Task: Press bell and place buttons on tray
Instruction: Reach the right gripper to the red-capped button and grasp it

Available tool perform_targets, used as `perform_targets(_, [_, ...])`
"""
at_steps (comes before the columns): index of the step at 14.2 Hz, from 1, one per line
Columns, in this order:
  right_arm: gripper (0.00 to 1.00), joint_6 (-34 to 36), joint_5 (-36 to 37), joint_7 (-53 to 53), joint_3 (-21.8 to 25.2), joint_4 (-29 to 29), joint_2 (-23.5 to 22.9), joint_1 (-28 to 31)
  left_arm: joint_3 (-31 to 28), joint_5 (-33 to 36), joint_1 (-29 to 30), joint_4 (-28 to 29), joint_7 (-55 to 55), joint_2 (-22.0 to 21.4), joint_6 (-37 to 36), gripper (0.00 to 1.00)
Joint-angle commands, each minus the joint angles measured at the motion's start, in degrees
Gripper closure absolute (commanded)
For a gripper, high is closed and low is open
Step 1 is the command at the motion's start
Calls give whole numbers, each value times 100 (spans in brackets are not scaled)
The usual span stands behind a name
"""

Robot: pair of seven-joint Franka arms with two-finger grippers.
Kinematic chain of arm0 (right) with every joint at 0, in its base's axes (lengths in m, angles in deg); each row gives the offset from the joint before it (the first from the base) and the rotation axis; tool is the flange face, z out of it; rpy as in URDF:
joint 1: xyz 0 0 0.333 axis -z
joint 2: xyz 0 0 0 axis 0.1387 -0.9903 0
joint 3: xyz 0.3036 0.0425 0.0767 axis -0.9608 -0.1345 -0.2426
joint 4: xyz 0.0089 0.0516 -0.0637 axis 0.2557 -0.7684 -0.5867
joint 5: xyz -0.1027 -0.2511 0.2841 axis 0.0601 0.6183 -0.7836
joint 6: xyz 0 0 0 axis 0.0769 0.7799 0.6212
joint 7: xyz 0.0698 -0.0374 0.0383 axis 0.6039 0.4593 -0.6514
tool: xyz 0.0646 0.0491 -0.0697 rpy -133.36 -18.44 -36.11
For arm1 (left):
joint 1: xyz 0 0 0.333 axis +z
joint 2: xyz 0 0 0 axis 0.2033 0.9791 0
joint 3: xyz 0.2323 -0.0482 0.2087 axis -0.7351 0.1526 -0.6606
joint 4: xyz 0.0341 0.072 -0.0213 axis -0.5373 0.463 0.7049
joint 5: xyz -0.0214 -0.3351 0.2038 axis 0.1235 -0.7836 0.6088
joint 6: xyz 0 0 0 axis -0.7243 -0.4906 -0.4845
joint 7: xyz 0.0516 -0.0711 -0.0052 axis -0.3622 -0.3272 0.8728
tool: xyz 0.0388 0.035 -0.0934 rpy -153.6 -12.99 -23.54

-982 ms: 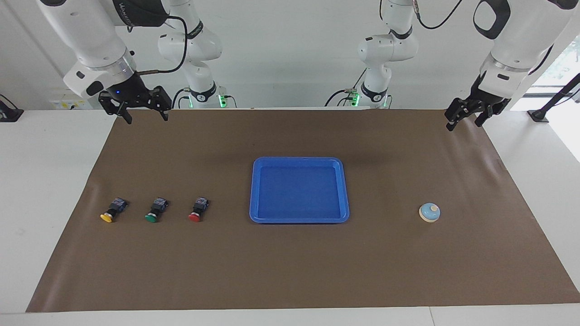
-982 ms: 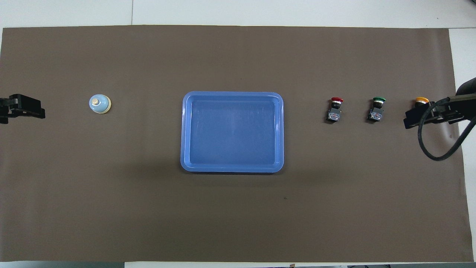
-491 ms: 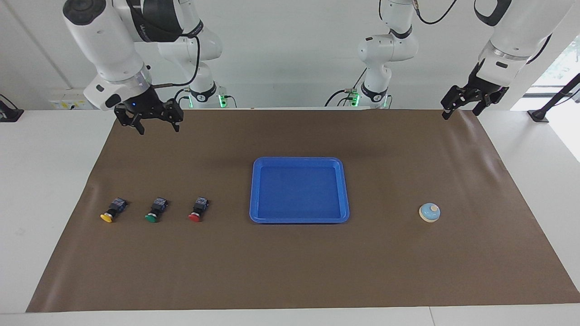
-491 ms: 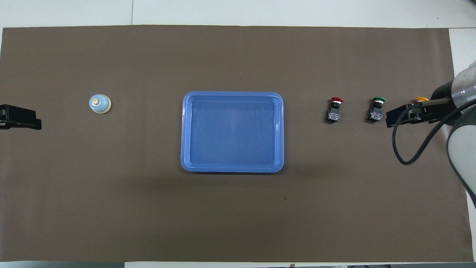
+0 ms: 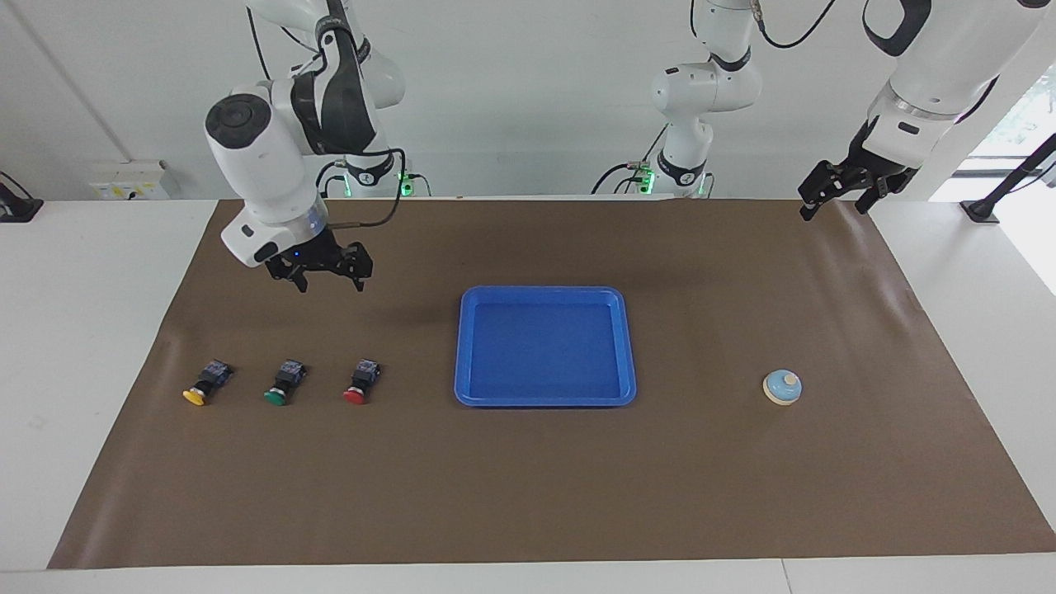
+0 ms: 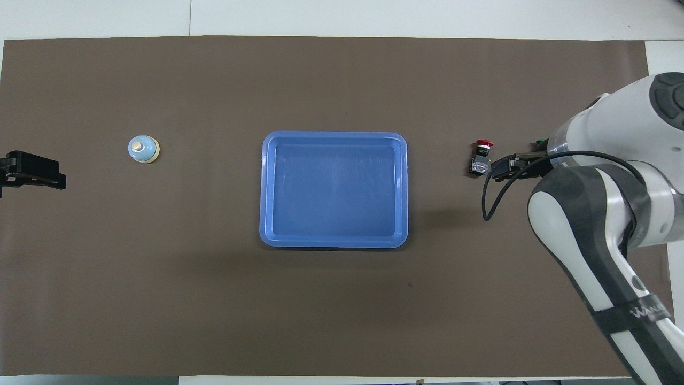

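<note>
R gripper [image 5: 327, 279] moved twd buttons [image 5: 282, 385], both grippers apart; tray [image 5: 544, 398] w/o contents.

glossy plastic tray [image 5: 544, 400], matt brown mat [image 5: 528, 487]

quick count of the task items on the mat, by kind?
Buttons: 3: red button, green button, yellow button
Tray: 1: blue tray
Bell: 1: light-blue bell
Total: 5
</note>
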State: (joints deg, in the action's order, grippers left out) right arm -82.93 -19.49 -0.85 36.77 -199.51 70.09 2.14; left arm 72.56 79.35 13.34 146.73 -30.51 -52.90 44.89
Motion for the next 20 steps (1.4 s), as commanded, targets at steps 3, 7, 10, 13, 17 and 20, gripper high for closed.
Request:
perform_targets(3, [0, -1340, -30, 459, -18, -738, -317, 38, -57, -83, -73, -143, -380, 38, -252, 0])
perform_targets(7, [0, -1964, -30, 582, -9, -703, -818, 29, -66, -83, -64, -143, -380, 38, -252, 0])
perform_targets(10, [0, -2290, -30, 626, -9, -431, -1205, 21, -75, -65, -64, -108, -336, -6, -244, 0])
perform_targets(13, [0, -2439, -30, 653, -9, -351, -1364, 29, -84, -65, -12, -108, -336, -6, -235, 0])
perform_targets(17, [22, -2563, -30, 722, -9, -351, -1435, 30, -84, -65, -3, -108, -336, -32, -235, 0])
perform_targets(20, [100, -2519, -21, 978, -18, -351, -1435, 12, -84, -65, -3, -108, -336, -32, -235, 0])
